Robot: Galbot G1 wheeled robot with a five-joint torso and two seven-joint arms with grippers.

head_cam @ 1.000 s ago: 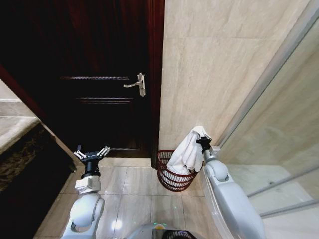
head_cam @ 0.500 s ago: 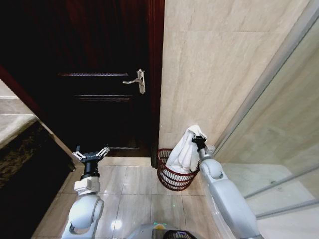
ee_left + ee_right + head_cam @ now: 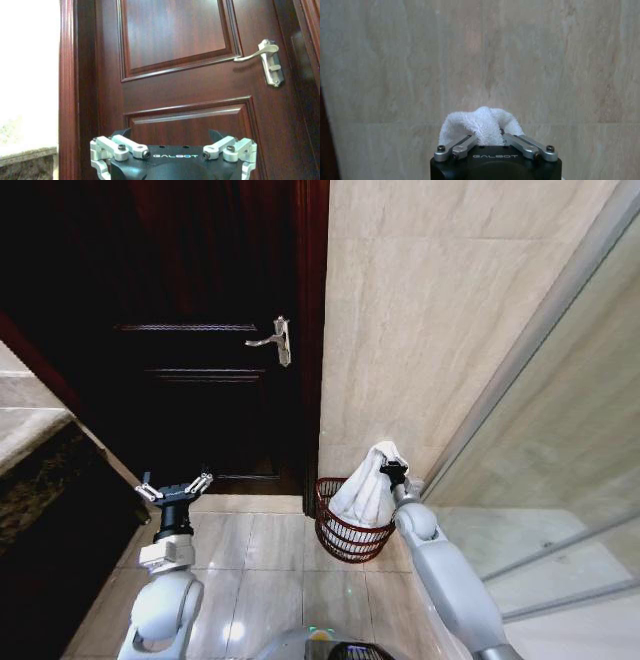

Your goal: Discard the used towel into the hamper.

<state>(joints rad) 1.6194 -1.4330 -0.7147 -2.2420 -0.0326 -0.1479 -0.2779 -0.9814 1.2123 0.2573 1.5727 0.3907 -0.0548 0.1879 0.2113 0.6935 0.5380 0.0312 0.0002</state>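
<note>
My right gripper (image 3: 389, 469) pinches the towel (image 3: 364, 492) over the hamper (image 3: 345, 532); release remains. Left gripper (image 3: 173, 489) idles, spread.

I see a glossy beige tiled floor (image 3: 255, 555) across the lower middle of the frame; the reddish-brown wire hamper (image 3: 345, 537) stands on it, right of centre, near the wall's base.
</note>
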